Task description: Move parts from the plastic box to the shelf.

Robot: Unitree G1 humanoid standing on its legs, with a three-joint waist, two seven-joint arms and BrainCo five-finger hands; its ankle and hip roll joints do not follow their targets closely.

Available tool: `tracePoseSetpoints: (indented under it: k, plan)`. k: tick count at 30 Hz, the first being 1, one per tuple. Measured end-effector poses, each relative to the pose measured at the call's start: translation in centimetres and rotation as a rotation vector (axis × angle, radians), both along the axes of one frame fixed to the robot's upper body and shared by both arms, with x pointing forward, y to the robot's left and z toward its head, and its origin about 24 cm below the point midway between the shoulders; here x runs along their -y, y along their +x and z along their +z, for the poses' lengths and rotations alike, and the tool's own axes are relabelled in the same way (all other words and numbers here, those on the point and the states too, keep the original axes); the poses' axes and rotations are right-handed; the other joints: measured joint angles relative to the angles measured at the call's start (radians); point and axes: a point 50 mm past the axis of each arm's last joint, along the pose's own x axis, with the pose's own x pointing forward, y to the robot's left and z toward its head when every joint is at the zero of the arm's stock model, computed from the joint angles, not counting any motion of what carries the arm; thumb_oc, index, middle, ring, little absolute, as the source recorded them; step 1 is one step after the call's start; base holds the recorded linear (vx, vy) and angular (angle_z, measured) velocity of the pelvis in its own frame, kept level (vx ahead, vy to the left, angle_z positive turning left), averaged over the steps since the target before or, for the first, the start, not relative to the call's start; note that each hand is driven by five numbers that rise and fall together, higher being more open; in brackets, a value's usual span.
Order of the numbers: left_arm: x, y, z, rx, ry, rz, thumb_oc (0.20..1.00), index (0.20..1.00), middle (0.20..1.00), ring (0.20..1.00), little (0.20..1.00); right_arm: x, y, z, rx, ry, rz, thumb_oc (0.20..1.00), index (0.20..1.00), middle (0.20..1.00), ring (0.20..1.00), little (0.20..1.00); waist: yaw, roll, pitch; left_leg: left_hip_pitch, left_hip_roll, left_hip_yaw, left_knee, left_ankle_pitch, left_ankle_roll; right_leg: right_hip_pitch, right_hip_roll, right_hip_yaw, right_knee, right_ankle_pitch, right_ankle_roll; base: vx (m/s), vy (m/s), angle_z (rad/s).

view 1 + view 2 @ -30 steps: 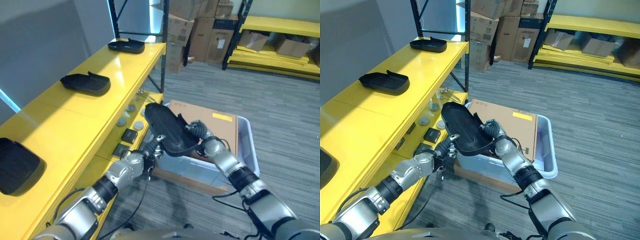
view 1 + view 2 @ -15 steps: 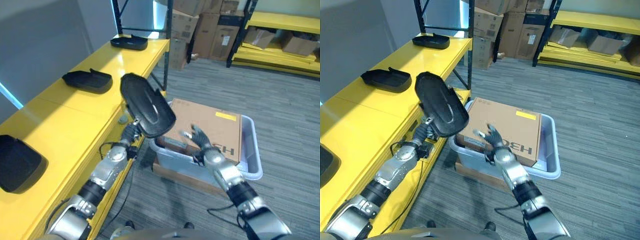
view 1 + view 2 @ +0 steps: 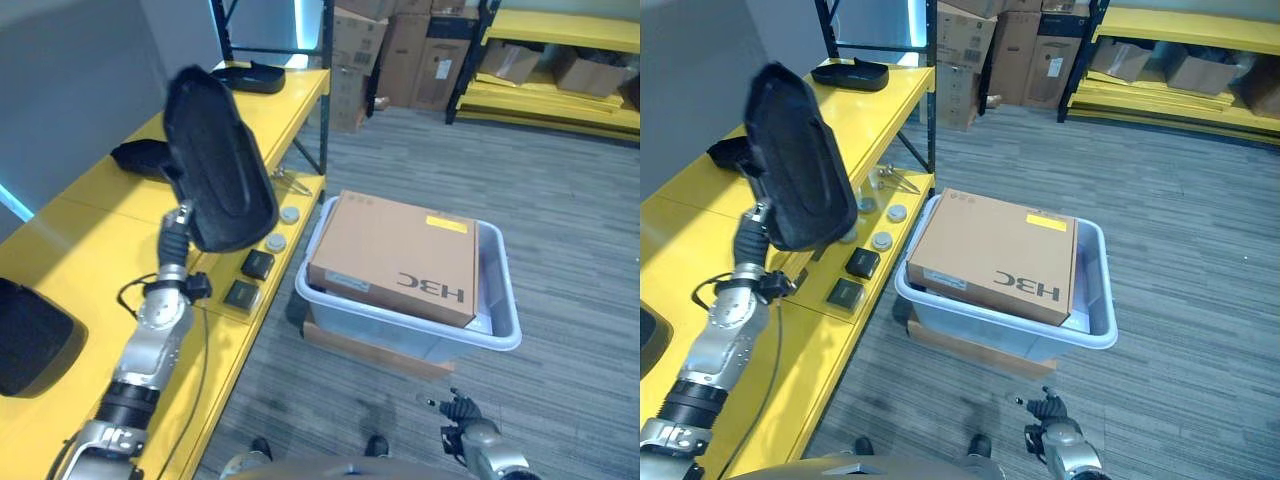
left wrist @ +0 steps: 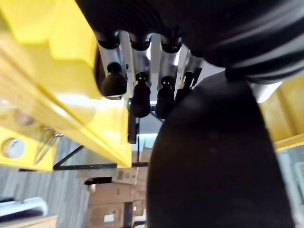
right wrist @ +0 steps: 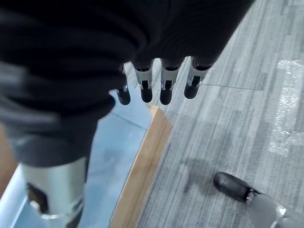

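The left hand [image 3: 177, 222] was up high, next to the front edge of the yellow shelf [image 3: 95, 210]. Its fingers [image 4: 138, 92] were curled tight on the bottom end of a big black part [image 3: 215, 160]. The part stood almost straight up in the air, leaning a little. It was over the shelf's front edge and did not touch the shelf top.

There was bare yellow room on the shelf top below and beside the held part. Another black part [image 3: 138, 157] lay flat on the shelf just behind it. One more [image 3: 250, 76] lay far off at the shelf's far end, and a third [image 3: 32, 335] sat near the close end. On the lower shelf [image 3: 225, 330], small black blocks [image 3: 257, 264] and round grey bits [image 3: 283, 227] lay near the edge.

The plastic box [image 3: 505, 325] sat on a brown cardboard box, close beside the shelf. A big brown cardboard box [image 3: 395, 258] lay on top of it and covered most of the opening. The floor on the box's far side was wide open.

The right hand [image 3: 462, 436] hung down low over the floor, on the near side of the plastic box. Its fingers [image 5: 166, 81] were spread wide open, with nothing in them.
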Motion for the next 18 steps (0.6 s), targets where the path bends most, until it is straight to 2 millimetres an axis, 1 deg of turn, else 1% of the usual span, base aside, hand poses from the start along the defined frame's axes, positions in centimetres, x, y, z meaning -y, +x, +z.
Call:
tracePoseSetpoints:
  k: [1, 2, 3, 4, 5, 6, 7, 8, 9, 10, 11, 12, 13, 14, 15, 16, 17, 18]
  plan:
    - [-0.8, -0.4, 1.4, 0.067, 0.026, 0.023, 0.200, 0.200, 0.200, 0.200, 0.200, 0.8, -1.4, -0.5, -0.034, -0.024, -0.028, 1.000, 1.000, 1.000, 1.000, 1.000, 0.007, 0.009, -0.005, -0.013, -0.004, -0.013, 0.000, 0.000, 0.000, -0.004, -0.001, -0.007, 0.003, 0.001, 0.002, -0.11, -0.134, 0.25]
    - [-1.0, -0.5, 1.6, 0.088, 0.030, 0.033, 0.200, 0.200, 0.200, 0.200, 0.200, 1.4, -2.5, -0.8, -0.062, -0.040, -0.043, 1.000, 1.000, 1.000, 1.000, 1.000, 0.010, 0.018, -0.007, -0.032, -0.011, -0.030, 0.000, 0.004, 0.002, -0.001, 0.003, -0.009, 0.011, -0.003, 0.007, -0.10, -0.139, 0.75]
    - [-0.7, -0.3, 1.7, 0.102, 0.026, 0.024, 0.200, 0.200, 0.200, 0.200, 0.200, 1.9, -3.4, -0.9, -0.069, -0.044, -0.071, 1.000, 1.000, 1.000, 1.000, 1.000, -0.012, 0.029, -0.008, -0.051, -0.015, -0.089, 0.010, 0.012, 0.004, 0.002, 0.007, 0.007, 0.041, -0.031, 0.008, -0.10, -0.102, 1.35]
    - [-0.4, -0.3, 2.0, 0.121, 0.024, 0.013, 0.200, 0.200, 0.200, 0.200, 0.200, 2.1, -4.8, -1.3, -0.105, -0.050, -0.085, 1.000, 1.000, 1.000, 1.000, 1.000, -0.034, 0.034, -0.009, -0.065, -0.015, -0.156, 0.006, 0.030, 0.007, 0.008, 0.023, 0.050, 0.059, -0.081, 0.013, -0.27, -0.228, 1.73]
    - [-0.8, -0.6, 2.0, 0.130, 0.024, 0.028, 0.200, 0.200, 0.200, 0.200, 0.200, 2.2, -5.2, -1.3, -0.111, -0.053, -0.085, 1.000, 1.000, 1.000, 1.000, 1.000, 0.001, 0.043, -0.004, -0.102, -0.013, -0.201, 0.030, 0.056, 0.012, -0.001, 0.035, 0.048, 0.086, -0.105, 0.010, -0.28, -0.214, 1.44]
    - [-1.0, -0.8, 1.9, 0.127, 0.023, 0.037, 0.200, 0.200, 0.200, 0.200, 0.200, 2.1, -4.8, -1.2, -0.102, -0.054, -0.078, 1.000, 1.000, 1.000, 1.000, 1.000, 0.013, 0.047, -0.001, -0.129, -0.009, -0.228, 0.058, 0.060, 0.006, -0.005, 0.046, 0.046, 0.100, -0.119, 0.004, -0.27, -0.206, 1.07]
    - [-1.1, -1.2, 1.6, 0.117, 0.025, 0.046, 0.200, 0.200, 0.200, 0.200, 0.200, 2.1, -4.2, -1.0, -0.088, -0.057, -0.068, 1.000, 1.000, 1.000, 1.000, 1.000, 0.020, 0.052, 0.002, -0.169, -0.004, -0.260, 0.099, 0.070, -0.009, -0.015, 0.061, 0.053, 0.122, -0.140, -0.010, -0.16, -0.139, 0.85]
    - [-1.3, -1.8, 1.3, 0.108, 0.023, 0.058, 0.200, 0.200, 0.200, 0.200, 0.200, 2.2, -4.0, -0.9, -0.088, -0.070, -0.054, 1.000, 1.000, 1.000, 1.000, 1.000, 0.030, 0.054, 0.014, -0.172, 0.004, -0.277, 0.093, 0.094, -0.012, -0.026, 0.059, 0.058, 0.137, -0.156, -0.029, -0.16, -0.153, 0.68]
    - [-1.8, -2.4, 0.7, 0.088, 0.023, 0.081, 0.200, 0.200, 0.200, 0.200, 0.200, 2.6, -3.3, -0.6, -0.073, -0.089, -0.034, 1.000, 1.000, 1.000, 1.000, 1.000, 0.059, 0.067, 0.019, -0.172, 0.017, -0.275, 0.089, 0.101, -0.011, -0.039, 0.070, 0.049, 0.172, -0.172, -0.041, -0.16, -0.168, 0.42]
    - [-2.7, -3.4, 0.5, 0.080, 0.030, 0.120, 0.200, 0.200, 0.200, 0.200, 0.200, 2.6, -2.3, -0.1, -0.046, -0.103, 0.002, 1.000, 1.000, 1.000, 1.000, 1.000, 0.076, 0.076, 0.031, -0.179, 0.033, -0.283, 0.094, 0.111, -0.029, -0.062, 0.077, 0.047, 0.233, -0.206, -0.056, -0.13, -0.145, 0.29]
    - [-3.6, -4.1, 0.4, 0.074, 0.045, 0.158, 0.200, 0.200, 0.200, 0.200, 0.200, 2.5, -1.9, 0.1, -0.037, -0.115, 0.039, 1.000, 1.000, 1.000, 1.000, 1.000, 0.088, 0.080, 0.033, -0.192, 0.042, -0.285, 0.099, 0.121, -0.044, -0.083, 0.082, 0.038, 0.281, -0.229, -0.062, -0.14, -0.161, 0.32]
    - [-4.7, -5.0, 0.4, 0.072, 0.071, 0.207, 0.200, 0.200, 0.200, 0.200, 0.200, 2.3, -1.5, 0.3, -0.023, -0.123, 0.078, 1.000, 1.000, 1.000, 1.000, 1.000, 0.103, 0.081, 0.033, -0.214, 0.055, -0.284, 0.111, 0.114, -0.048, -0.131, 0.091, 0.040, 0.372, -0.271, -0.073, -0.13, -0.135, 0.34]
    - [-5.7, -5.8, 0.6, 0.076, 0.093, 0.247, 0.200, 0.200, 0.200, 0.200, 0.200, 2.0, -1.3, 0.4, -0.019, -0.118, 0.105, 1.000, 1.000, 1.000, 1.000, 1.000, 0.110, 0.077, 0.043, -0.233, 0.074, -0.274, 0.103, 0.070, -0.062, -0.161, 0.094, 0.039, 0.450, -0.306, -0.084, -0.12, -0.115, 0.53]
    - [-6.9, -6.4, 0.9, 0.075, 0.125, 0.293, 0.200, 0.200, 0.200, 0.200, 0.200, 1.2, -1.3, 0.2, -0.017, -0.095, 0.125, 1.000, 1.000, 1.000, 1.000, 1.000, 0.109, 0.051, 0.060, -0.242, 0.075, -0.240, 0.104, 0.012, -0.058, -0.181, 0.088, 0.044, 0.501, -0.339, -0.097, -0.02, -0.093, 1.03]
    - [-7.6, -6.6, 1.4, 0.079, 0.152, 0.319, 0.200, 0.200, 0.200, 0.200, 0.200, 0.6, -2.1, -0.2, -0.038, -0.079, 0.134, 1.000, 1.000, 1.000, 1.000, 1.000, 0.096, 0.018, 0.078, -0.245, 0.090, -0.170, 0.095, -0.076, -0.059, -0.171, 0.075, 0.026, 0.489, -0.344, -0.130, -0.06, -0.111, 1.71]
    - [-8.2, -6.7, 2.0, 0.092, 0.172, 0.338, 0.200, 0.200, 0.200, 0.200, 0.200, 0.0, -3.6, -0.9, -0.087, -0.054, 0.117, 1.000, 1.000, 1.000, 1.000, 1.000, 0.087, -0.034, 0.084, -0.240, 0.101, -0.056, 0.090, -0.034, -0.052, -0.160, 0.037, -0.029, 0.453, -0.336, -0.147, -0.05, -0.093, 2.22]
    - [-8.2, -6.0, 2.1, 0.095, 0.172, 0.334, 0.200, 0.200, 0.200, 0.200, 0.200, 0.0, -5.7, -1.7, -0.159, -0.052, 0.102, 1.000, 1.000, 1.000, 1.000, 1.000, 0.077, -0.054, 0.077, -0.219, 0.139, 0.106, 0.103, -0.002, -0.079, -0.102, 0.022, -0.129, 0.347, -0.267, -0.193, -0.15, -0.051, 2.08]
    - [-8.3, -5.7, 2.2, 0.100, 0.167, 0.337, 0.200, 0.200, 0.200, 0.200, 0.200, -0.1, -6.3, -1.9, -0.177, -0.053, 0.104, 1.000, 1.000, 1.000, 1.000, 1.000, 0.057, -0.057, 0.075, -0.210, 0.158, 0.145, 0.116, 0.013, -0.102, -0.080, 0.029, -0.151, 0.303, -0.263, -0.191, -0.07, 0.010, 1.61]
